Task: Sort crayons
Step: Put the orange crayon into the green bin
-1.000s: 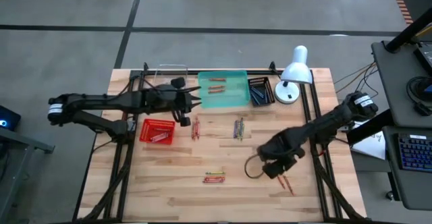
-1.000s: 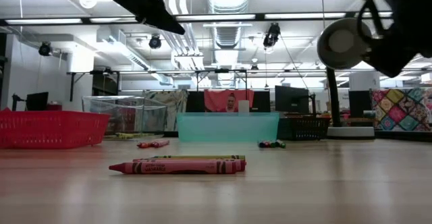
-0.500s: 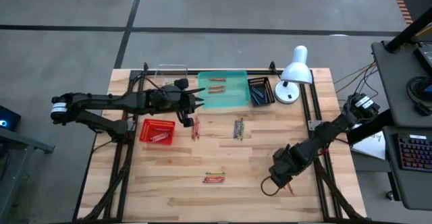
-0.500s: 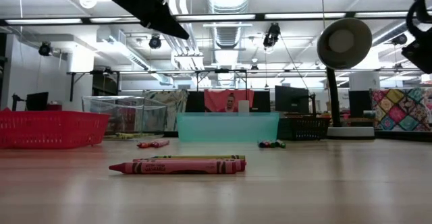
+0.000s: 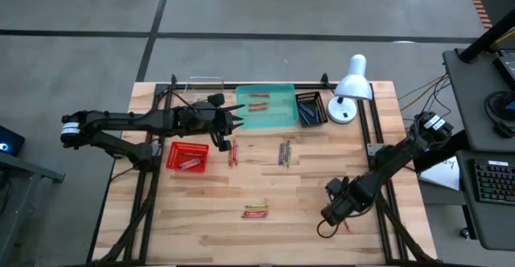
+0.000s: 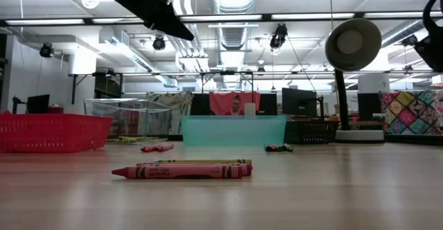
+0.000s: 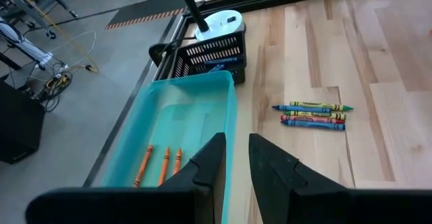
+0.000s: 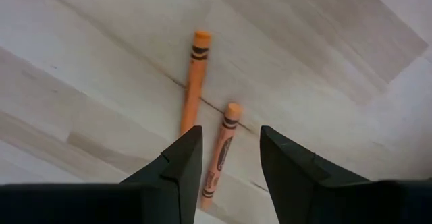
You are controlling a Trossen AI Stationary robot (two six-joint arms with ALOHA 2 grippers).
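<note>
Crayons lie in small groups on the wooden table: red ones (image 5: 233, 153), mixed blue and green ones (image 5: 284, 153), a red and yellow-green group (image 5: 256, 211), and two orange ones (image 8: 192, 82) near the near right. My right gripper (image 5: 335, 215) is open just above the second orange crayon (image 8: 221, 150), one finger on either side of it, not touching. My left gripper (image 5: 236, 122) hovers empty beside the teal tray's (image 5: 278, 116) left end, its fingers (image 7: 214, 158) a narrow gap apart. The tray holds three orange crayons (image 7: 162, 164).
A red mesh basket (image 5: 187, 156) with crayons stands at the left. A black basket (image 5: 310, 108) with blue crayons and a white desk lamp (image 5: 350, 86) stand at the far right, and a clear box (image 5: 205, 90) at the far left. Bare wood lies along the near edge.
My right gripper has gone toward the table's near edge and a little to the right, and now stands over the two orange crayons. In the low view its arm has moved right and shows only in part at the picture's upper right edge.
</note>
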